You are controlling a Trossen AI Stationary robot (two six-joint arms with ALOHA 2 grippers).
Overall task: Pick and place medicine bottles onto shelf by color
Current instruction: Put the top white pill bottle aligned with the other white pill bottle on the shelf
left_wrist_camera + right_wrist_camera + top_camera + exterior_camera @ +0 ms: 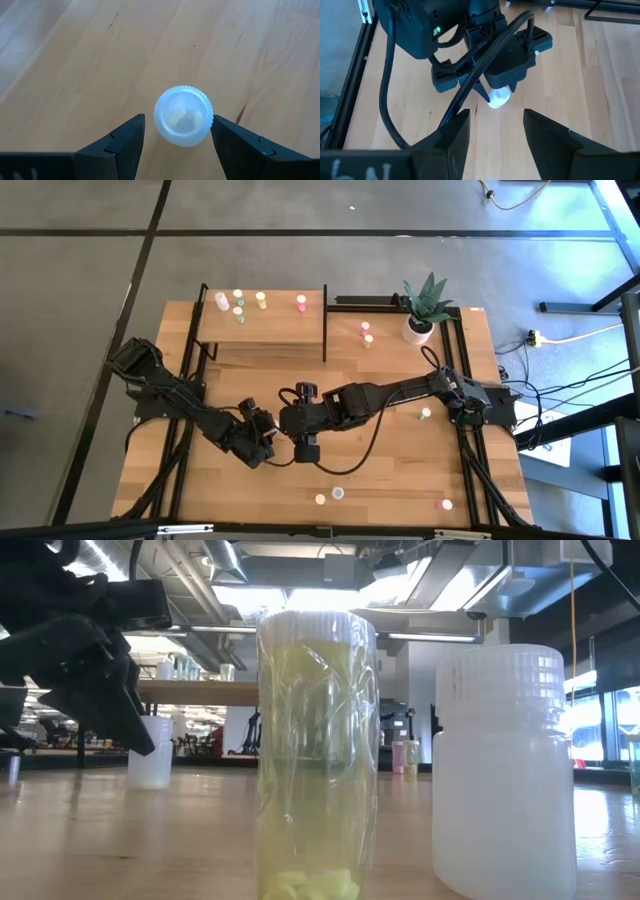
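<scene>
A small whitish bottle with a ribbed white cap (183, 116) stands on the wooden tabletop between the fingers of my open left gripper (178, 119), which slants down at it near the table's middle (268, 442). The right wrist view shows this bottle (499, 96) under the left gripper's fingers. My right gripper (496, 114) hovers open and holds nothing, just right of the left one (306, 448). The shelf (262, 326) at the far left holds several bottles with white, green, yellow and pink bodies. My left gripper has one finger (220, 131) right at the cap's rim (210, 119); I cannot tell whether it touches. The other finger (135, 131) stands apart from the bottle with a clear gap. The bottle rests on the table.
Loose bottles stand near the front edge (338, 493), at the front right (445, 504), at the right (426, 414) and beside the shelf (367, 333). A potted plant (420, 328) is at the far right. In the low view, a yellowish bottle (318, 750) and a white bottle (505, 770) stand close.
</scene>
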